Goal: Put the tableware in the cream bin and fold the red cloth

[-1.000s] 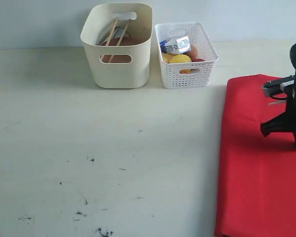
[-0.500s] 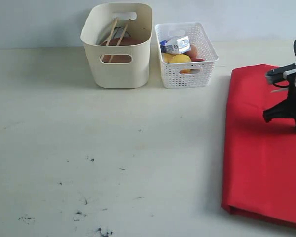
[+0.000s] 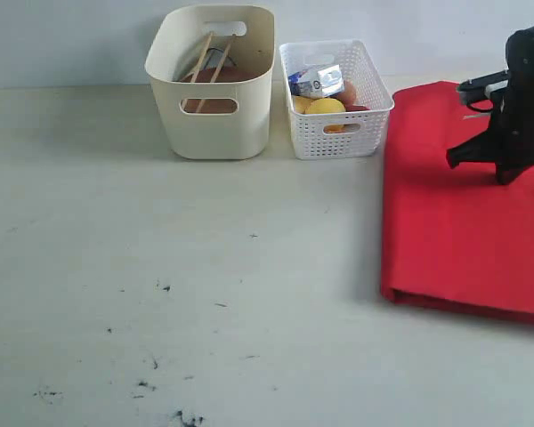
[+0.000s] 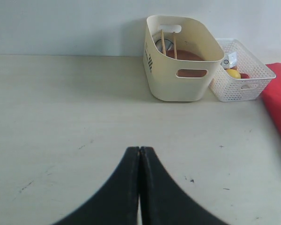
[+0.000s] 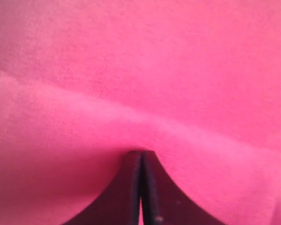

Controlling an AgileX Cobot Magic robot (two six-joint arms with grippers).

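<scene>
The exterior camera stands off the arms, looking down at a slant across the pale table [image 3: 160,267] toward the back wall [image 3: 71,36]. The cream bin [image 3: 214,89] and white lattice basket [image 3: 338,133] sit upper centre in its frame, the red cloth [image 3: 463,240] at right. The left wrist camera rides high, facing past the left gripper [image 4: 139,150] to that same bin, basket and an edge of the cloth. The right wrist camera hangs so close that cloth fills its frame.

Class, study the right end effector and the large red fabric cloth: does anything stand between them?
Nothing visible does. The right end effector sits directly on the large red fabric cloth; in the right wrist view its closed tips press against the fabric, with no other object between.
</scene>
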